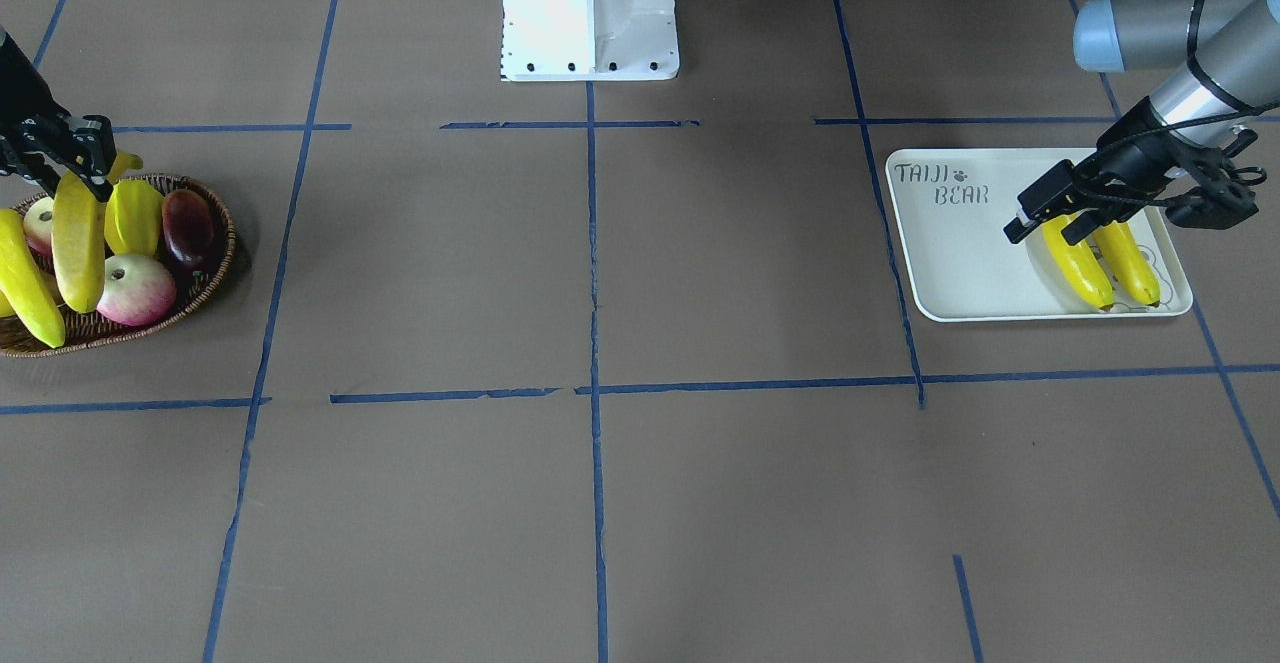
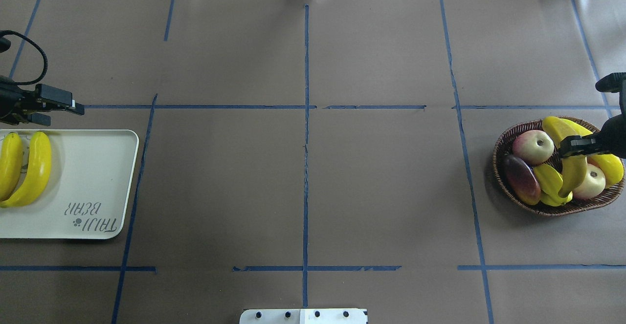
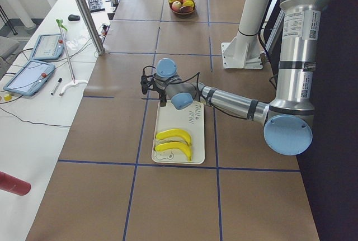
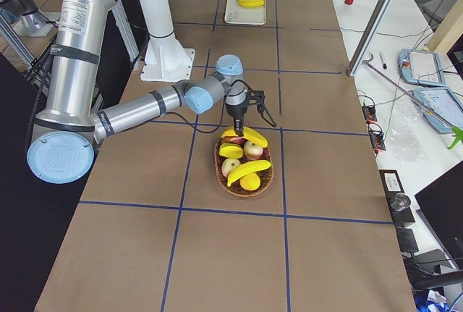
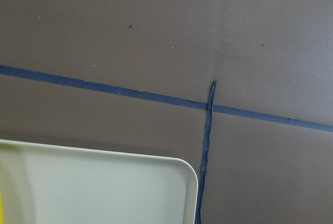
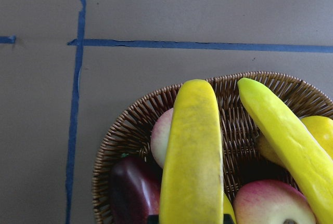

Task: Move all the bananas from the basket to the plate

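Matt brown paper covers the surface (image 1: 700,503), crossed by blue tape (image 1: 592,273) with ragged edges. The basket (image 6: 125,130) is rough, dull brown wicker. The held banana (image 6: 192,151) looks like smooth plastic, faintly scuffed, with a soft sheen. At the basket's 8 o'clock a dark purple fruit (image 6: 130,193) is glossier. The plate (image 2: 93,177) is smooth cream plastic. The left arm (image 3: 295,45) is brushed metal with blue-grey plastic caps.

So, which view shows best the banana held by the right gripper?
The exterior front-facing view: the held banana shows nearly full length, hanging from the right gripper over the basket. Overhead foreshortens it; right wrist crops the gripped end; both side views show it tiny.
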